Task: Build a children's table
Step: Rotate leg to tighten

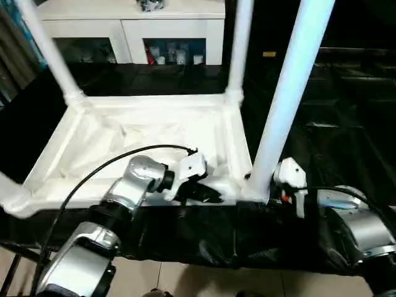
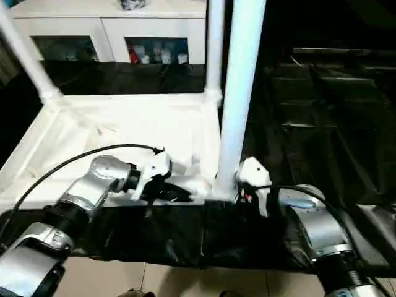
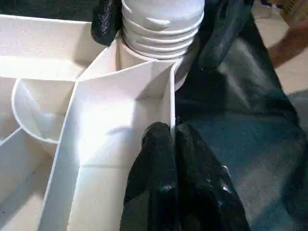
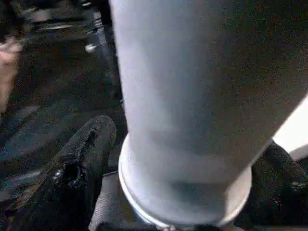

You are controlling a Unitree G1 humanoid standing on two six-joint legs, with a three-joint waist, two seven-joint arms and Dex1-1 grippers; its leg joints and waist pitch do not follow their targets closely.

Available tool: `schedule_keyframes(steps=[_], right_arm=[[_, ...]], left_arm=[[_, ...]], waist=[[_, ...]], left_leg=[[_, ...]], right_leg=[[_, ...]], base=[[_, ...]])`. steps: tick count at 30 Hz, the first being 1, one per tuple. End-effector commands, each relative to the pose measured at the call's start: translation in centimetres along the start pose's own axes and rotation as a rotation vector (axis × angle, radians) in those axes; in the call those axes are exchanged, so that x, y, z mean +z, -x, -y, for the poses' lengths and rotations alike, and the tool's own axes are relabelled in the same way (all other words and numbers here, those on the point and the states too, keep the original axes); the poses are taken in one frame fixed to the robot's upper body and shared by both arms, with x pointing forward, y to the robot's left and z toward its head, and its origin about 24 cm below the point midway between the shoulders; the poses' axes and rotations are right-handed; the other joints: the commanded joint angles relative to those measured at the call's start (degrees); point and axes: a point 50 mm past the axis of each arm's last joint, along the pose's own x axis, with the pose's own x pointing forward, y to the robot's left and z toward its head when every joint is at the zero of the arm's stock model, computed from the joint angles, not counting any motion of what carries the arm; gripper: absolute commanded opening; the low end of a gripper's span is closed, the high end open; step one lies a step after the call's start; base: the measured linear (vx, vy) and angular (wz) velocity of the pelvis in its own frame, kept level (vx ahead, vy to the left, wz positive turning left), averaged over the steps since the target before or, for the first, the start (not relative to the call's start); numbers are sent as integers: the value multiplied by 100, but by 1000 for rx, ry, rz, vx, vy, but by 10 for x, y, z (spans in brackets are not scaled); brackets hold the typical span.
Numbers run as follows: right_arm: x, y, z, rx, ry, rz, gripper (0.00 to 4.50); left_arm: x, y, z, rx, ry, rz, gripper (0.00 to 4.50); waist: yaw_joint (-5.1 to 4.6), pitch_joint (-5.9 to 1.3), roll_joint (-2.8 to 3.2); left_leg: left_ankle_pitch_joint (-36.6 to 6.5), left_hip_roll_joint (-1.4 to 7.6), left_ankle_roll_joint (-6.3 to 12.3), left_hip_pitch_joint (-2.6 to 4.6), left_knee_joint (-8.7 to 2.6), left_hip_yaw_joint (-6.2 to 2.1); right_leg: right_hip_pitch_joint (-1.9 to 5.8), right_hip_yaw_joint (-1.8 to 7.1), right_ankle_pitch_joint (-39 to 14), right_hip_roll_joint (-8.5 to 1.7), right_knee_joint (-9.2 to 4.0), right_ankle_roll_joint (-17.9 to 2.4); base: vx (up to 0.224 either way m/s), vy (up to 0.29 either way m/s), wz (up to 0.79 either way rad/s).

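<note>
Legs stick up from the upside-down children's table [image 1: 148, 133] on the black-covered counter [image 1: 346, 142]. Left tool [image 3: 172, 139] is pinched shut on the table's thin near wall. Right tool [image 4: 180, 168] stands wide around the near leg [image 1: 288, 93], one black finger on each side.

White table top [image 1: 142, 133] and legs [image 1: 291, 93]; black cloth [image 1: 346, 148]; silver forearms [image 2: 309, 229]; fingers [image 3: 168, 183] black, perhaps glossy.

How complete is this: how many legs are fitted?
3: a leg at far left, a leg at far right, a leg at near left. A fourth is still being screwed in at near right.
</note>
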Motion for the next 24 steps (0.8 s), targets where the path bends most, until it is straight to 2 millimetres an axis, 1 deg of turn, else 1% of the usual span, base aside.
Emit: schedule_keyframes(steps=[1, 2, 3, 7, 8, 10, 12, 14, 17, 19, 20, 21, 22, 23, 24], right_arm=[[-6, -6, -7, 72, -21, -45, 366], [-6, -6, -7, 79, -21, -46, 356], [-6, -6, -7, 82, -19, -47, 356], [-4, -6, -7, 100, -13, -50, 316], [-4, -6, -8, 112, -12, -54, 316], [-4, -7, -10, 128, -14, -56, 308], [-4, -8, -12, 137, -17, -57, 288], [-5, -8, -13, 144, -25, -55, 281], [-4, -12, -15, 105, -36, -11, 276], [-5, -17, -11, -28, -57, 23, 275], [-6, -19, -9, -68, -57, 29, 275], [-8, -21, -6, -119, -76, 26, 275], [-10, -22, -3, -177, -87, 22, 275], [-11, -23, -2, -204, -98, 24, 274], [-14, -28, 5, -332, -148, 31, 274]], left_arm=[[11, -3, 3, -65, -67, 15, 0], [11, -3, 3, -70, -71, 11, 0], [11, -3, 3, -75, -74, 7, 0], [10, -2, 5, -90, -78, 3, 0], [10, -2, 5, -94, -79, 1, 0], [9, -1, 6, -100, -80, -2, 0], [8, -1, 7, -105, -79, -2, 0], [7, -1, 7, -103, -76, -1, 0], [6, -3, 5, -71, -63, 3, 0], [9, -7, 1, -12, -34, 26, 0], [10, -8, -1, 9, -27, 35, 0], [11, -10, -2, 25, -18, 43, 0], [13, -12, -3, 40, -10, 47, 0], [13, -13, -3, 49, -7, 47, 0], [16, -21, -6, 91, 8, 50, 0]], waist=[[8, -299, -79], [11, -304, -93], [12, -305, -96], [25, -305, -93], [20, -300, -108], [27, -302, -107], [30, -310, -107], [31, -310, -109], [36, -318, -118], [33, -321, -111], [15, -298, -101], [-2, -299, -113], [-16, -283, -120], [-37, -284, -116], [-68, -288, -101]], left_leg=[[-1500, 260, 484, 48, -380, -92], [-1448, 257, 494, 47, -373, -86], [-1429, 256, 501, 44, -370, -86], [-1367, 256, 508, 47, -368, -87], [-1373, 256, 503, 46, -368, -84], [-1376, 259, 512, 47, -364, -81], [-1312, 259, 513, 46, -361, -85], [-1290, 256, 525, 44, -357, -82], [-1253, 253, 538, 38, -350, -80], [-1270, 253, 496, 40, -359, -85], [-1408, 247, 420, 42, -375, -90], [-1527, 236, 341, 60, -383, -97], [-1588, 227, 312, 50, -393, -103], [-1674, 220, 248, 57, -403, -117], [-1739, 218, 201, 68, -403, -120]], right_leg=[[276, 219, -1564, -297, -377, -1406], [280, 222, -1478, -299, -371, -1434], [282, 220, -1453, -301, -363, -1451], [285, 215, -1462, -301, -357, -1463], [283, 219, -1486, -301, -362, -1455], [283, 223, -1503, -304, -361, -1449], [285, 220, -1458, -302, -351, -1450], [288, 221, -1428, -303, -350, -1455], [290, 220, -1412, -305, -346, -1454], [287, 218, -1503, -304, -351, -1419], [266, 218, -1736, -312, -386, -1370], [262, 214, -1969, -310, -409, -1304], [263, 211, -2101, -308, -425, -1258], [263, 209, -2311, -315, -443, -1165], [243, 214, -2370, -305, -454, -1131]], base=[[0, 0, 0], [0, 0, 0], [0, 0, 0], [0, 0, 0], [0, 0, 0], [0, 0, 0], [0, 0, 0], [0, 0, 0], [0, 0, 0], [0, 0, 0], [0, 0, 0], [0, 0, 0], [0, 0, 0], [0, 0, 0], [0, 0, 0]])
